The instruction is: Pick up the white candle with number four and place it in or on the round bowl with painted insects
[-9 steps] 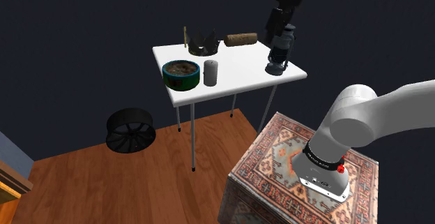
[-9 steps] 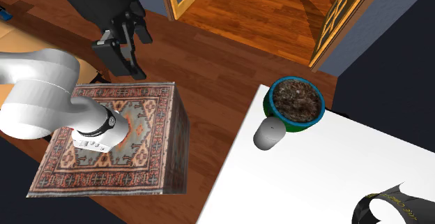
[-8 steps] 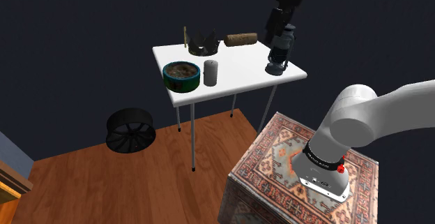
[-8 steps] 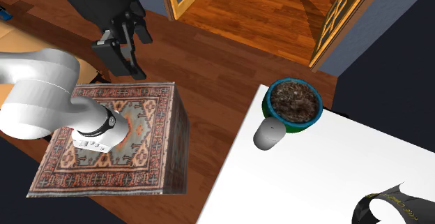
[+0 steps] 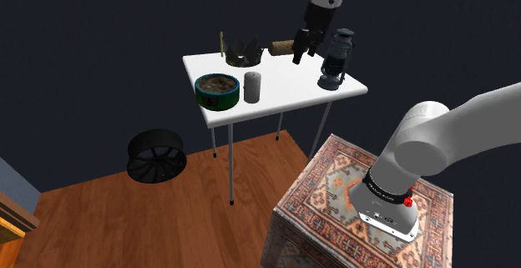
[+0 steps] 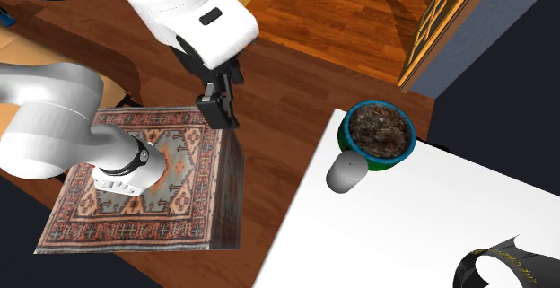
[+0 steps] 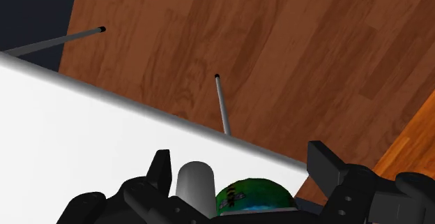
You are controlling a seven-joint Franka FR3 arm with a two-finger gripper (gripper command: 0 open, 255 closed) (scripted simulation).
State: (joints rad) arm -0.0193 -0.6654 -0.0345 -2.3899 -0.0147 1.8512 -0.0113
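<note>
Black end effector (image 5: 299, 54) wide apart & empty, arm outstretched over white table (image 5: 288, 78)

On the table (image 5: 288, 91), the candle (image 5: 252, 87) stands just beside the bowl (image 5: 216, 90), at its right in the shoulder view. A crown (image 5: 242, 52) sits behind them, a lantern (image 5: 332, 61) farther right, and a wheel (image 5: 156, 155) on the floor (image 5: 125, 220).
</note>
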